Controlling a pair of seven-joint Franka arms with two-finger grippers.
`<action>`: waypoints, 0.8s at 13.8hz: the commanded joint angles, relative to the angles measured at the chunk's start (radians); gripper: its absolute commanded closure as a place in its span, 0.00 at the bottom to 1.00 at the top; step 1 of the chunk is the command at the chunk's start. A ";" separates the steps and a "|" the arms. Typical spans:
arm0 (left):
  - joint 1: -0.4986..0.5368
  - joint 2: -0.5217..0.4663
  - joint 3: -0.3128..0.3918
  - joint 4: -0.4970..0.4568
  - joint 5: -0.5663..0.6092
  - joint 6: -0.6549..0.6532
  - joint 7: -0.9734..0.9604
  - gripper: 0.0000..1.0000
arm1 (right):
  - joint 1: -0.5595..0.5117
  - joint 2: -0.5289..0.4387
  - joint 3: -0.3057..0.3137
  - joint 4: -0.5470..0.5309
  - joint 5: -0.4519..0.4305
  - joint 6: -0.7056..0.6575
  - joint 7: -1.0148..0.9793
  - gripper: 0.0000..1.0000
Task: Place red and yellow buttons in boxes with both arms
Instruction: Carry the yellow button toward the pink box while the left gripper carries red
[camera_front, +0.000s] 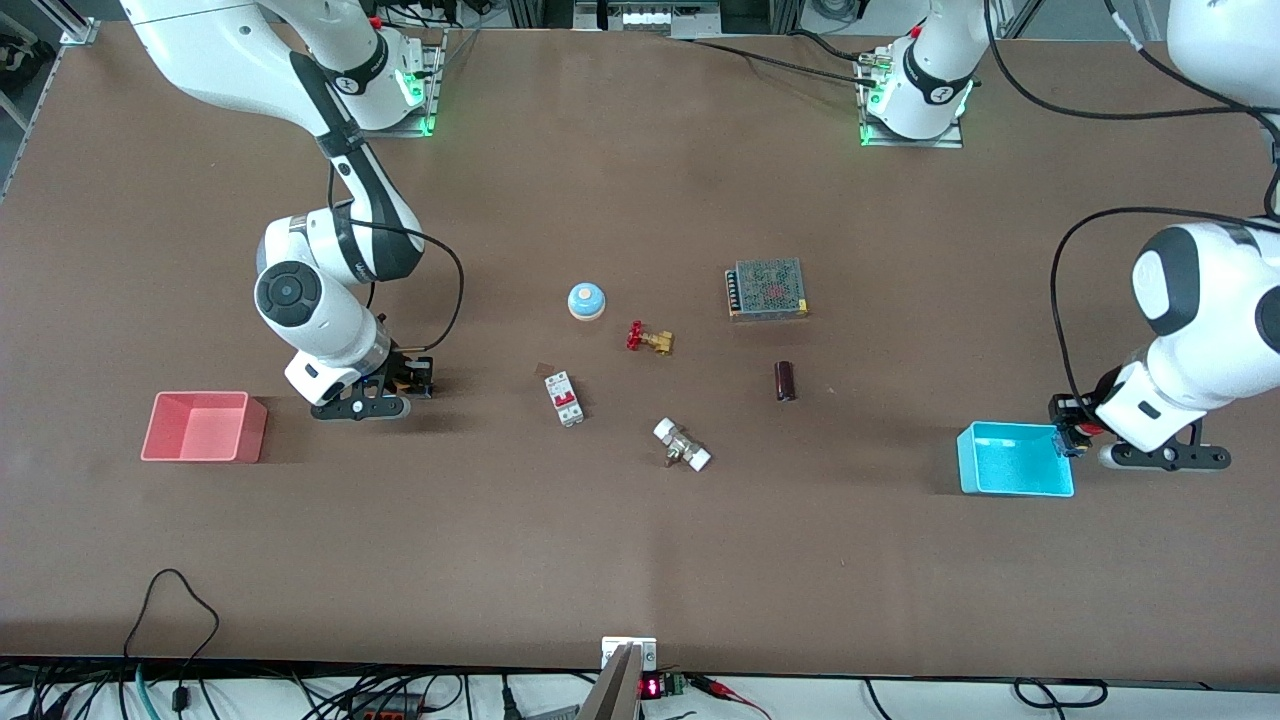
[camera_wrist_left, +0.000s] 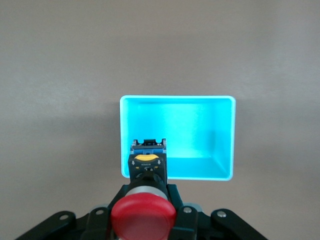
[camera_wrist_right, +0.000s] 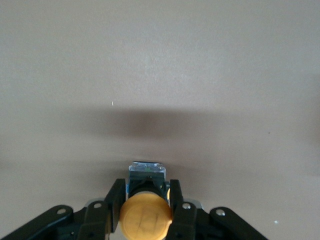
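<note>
- Both buttons are picked up; neither is in a box yet, so both drops are left.
- The left gripper (camera_wrist_left: 145, 210) is clamped on the red button (camera_wrist_left: 143, 215). Cap toward the wrist, black body pointing out from the fingertips.
- It hangs at the edge of the cyan box (camera_wrist_left: 177, 172); in the left wrist view the button's body overlaps the box's near wall. By my judgement a short move inward puts it over the floor, then release.
- The right gripper (camera_wrist_right: 146, 207) grips the yellow button (camera_wrist_right: 146, 217) the same way, over bare table (camera_wrist_right: 160, 75).
- The pink box (camera_front: 203, 427) lies beside that gripper, toward the table's end, and is out of its wrist view. This arm has more travel left than the left one.
- Both boxes look empty.
</note>
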 joint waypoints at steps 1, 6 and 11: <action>0.007 0.079 -0.012 0.069 -0.025 -0.009 0.014 0.80 | -0.002 -0.011 -0.004 0.028 -0.010 -0.032 -0.024 0.68; -0.002 0.125 -0.012 0.071 -0.077 -0.008 0.007 0.80 | -0.036 -0.106 -0.005 0.098 -0.003 -0.225 -0.111 0.67; -0.003 0.166 -0.012 0.104 -0.088 -0.008 0.007 0.80 | -0.177 -0.263 -0.008 0.130 0.006 -0.412 -0.275 0.68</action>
